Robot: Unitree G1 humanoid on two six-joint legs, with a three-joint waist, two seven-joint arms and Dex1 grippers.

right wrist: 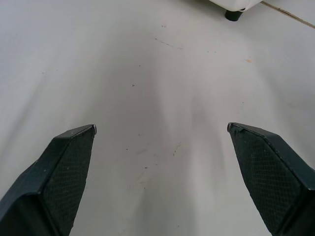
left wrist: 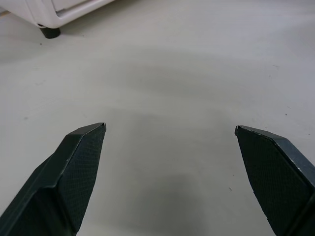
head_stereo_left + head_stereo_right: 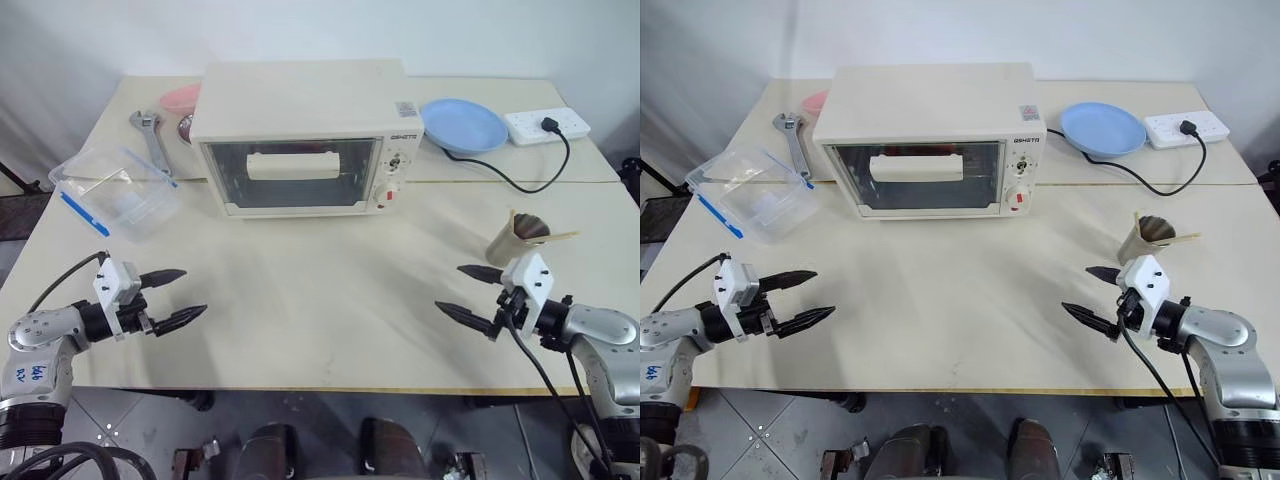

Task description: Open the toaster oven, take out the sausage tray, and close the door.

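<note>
The cream-white toaster oven point(image 3: 300, 100) stands at the back middle of the table. Its glass door point(image 3: 290, 190) is shut, with the wide bar handle point(image 3: 292, 165) across the upper glass. The sausage tray is hidden; I cannot make it out behind the glass. My left gripper point(image 3: 195, 291) hovers open over the front left of the table and points inward, with nothing between its fingers. My right gripper point(image 3: 449, 288) mirrors it at the front right, open and empty. Both are well short of the oven, whose black foot point(image 2: 49, 32) shows in the left wrist view.
A clear plastic box with a blue clip point(image 3: 115, 192) sits left of the oven, with a wrench point(image 3: 150, 135) and a pink bowl point(image 3: 180, 98) behind it. At the right are a blue plate point(image 3: 463, 125), a power strip point(image 3: 546, 124) with its black cable point(image 3: 510, 182), and a tan cup point(image 3: 520, 237).
</note>
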